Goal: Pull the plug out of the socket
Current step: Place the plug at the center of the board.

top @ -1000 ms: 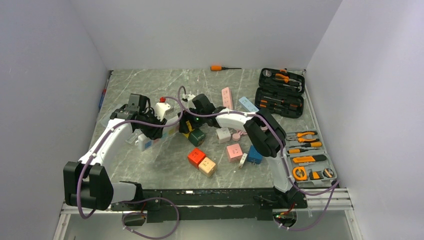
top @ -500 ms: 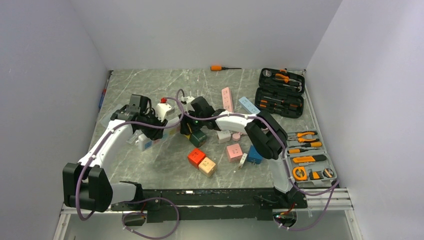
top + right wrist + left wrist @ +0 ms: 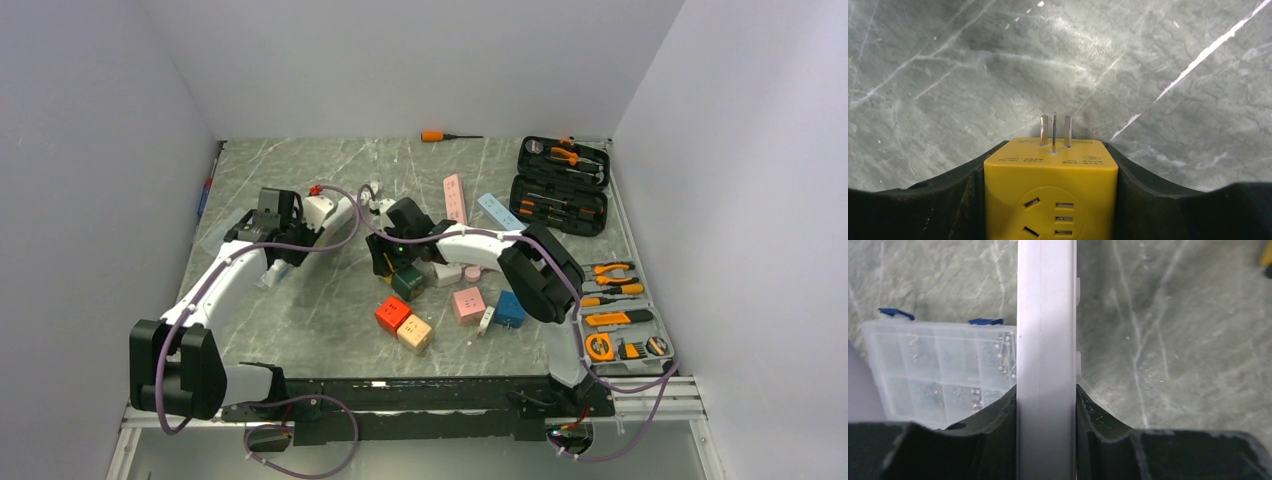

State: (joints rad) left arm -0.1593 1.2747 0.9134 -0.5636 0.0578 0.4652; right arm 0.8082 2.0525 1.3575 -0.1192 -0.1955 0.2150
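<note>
Right gripper (image 3: pixel 1052 150) is clamped on the yellow plug (image 3: pixel 1050 195), a cube adapter, with black fingers (image 3: pixel 968 200) pressed on both its sides. Metal prongs (image 3: pixel 1054 131) stick out bare from the cube's far face at frame centre, touching nothing, with the grey marble table (image 3: pixel 1158 75) beyond them. Socket holes show on the cube's near face.

Left gripper (image 3: pixel 1046 396) is clamped on the white socket strip (image 3: pixel 1046 315). The strip runs edge-on up the middle of the left wrist frame. A clear parts box (image 3: pixel 938 370) with blue latches sits at left of it.

In the top view the strip and left gripper are upper left of centre and the right gripper is at centre. Plug and strip are apart, with bare table between them. Dark green cube (image 3: pixel 407 282) is just below the right gripper. Red cube (image 3: pixel 392 313), tan cube (image 3: pixel 415 333), pink cube (image 3: pixel 468 303) and blue cube (image 3: pixel 509 308) are lower, right of centre. Black tool case (image 3: pixel 560 185) lies open at upper right, and an orange screwdriver (image 3: pixel 440 136) lies at the top edge of the table.
</note>
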